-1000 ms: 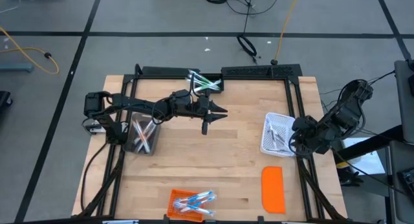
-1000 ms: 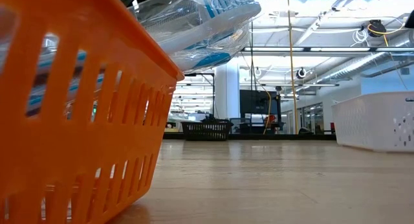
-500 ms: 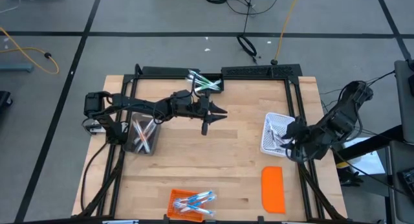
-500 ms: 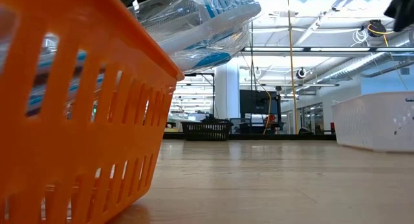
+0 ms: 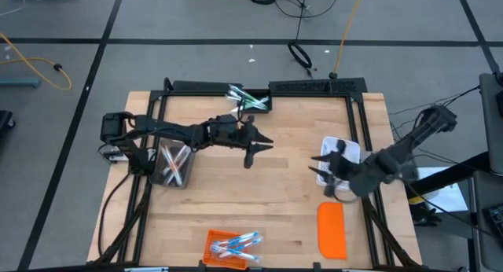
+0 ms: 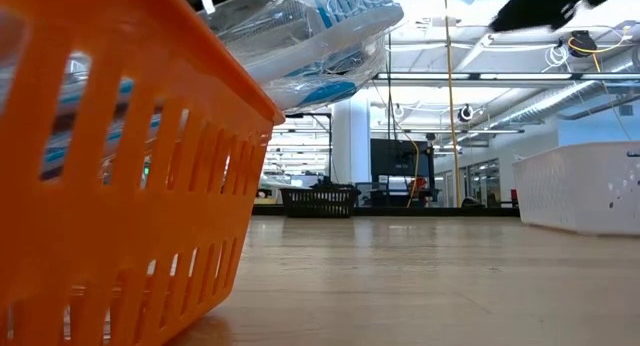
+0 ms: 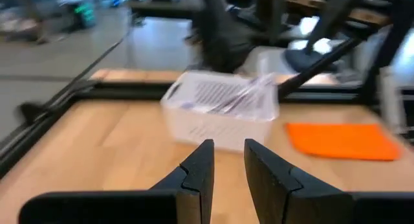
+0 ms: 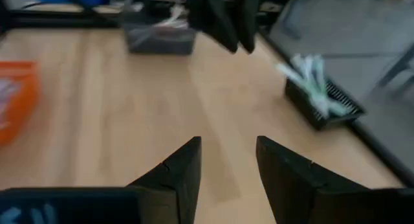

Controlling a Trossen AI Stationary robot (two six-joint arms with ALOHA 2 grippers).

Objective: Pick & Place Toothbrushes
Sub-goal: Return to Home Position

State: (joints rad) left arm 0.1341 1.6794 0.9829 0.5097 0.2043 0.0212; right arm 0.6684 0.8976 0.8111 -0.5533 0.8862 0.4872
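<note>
**Jaws apart and empty on both arms**

We see the left jaws narrowly parted above the counter's [image 5: 291, 201] middle. The right jaws are wider, over the white basket [image 7: 213, 130]. Toothbrushes [image 5: 240, 242] lie in the orange bin [image 5: 211, 253], the white basket, a dark bin [image 5: 165, 180] and a rear tray [image 5: 263, 106].

Right arm swung in from the white basket's right side and ended over the basket. Right gripper [image 5: 317, 163] reached about to the basket's left side, fingers spread apart. In the low view, a dark piece of that arm [image 6: 545, 3] entered at the top right. Left gripper [image 5: 258, 146] drifted slightly toward the table's near edge.
</note>
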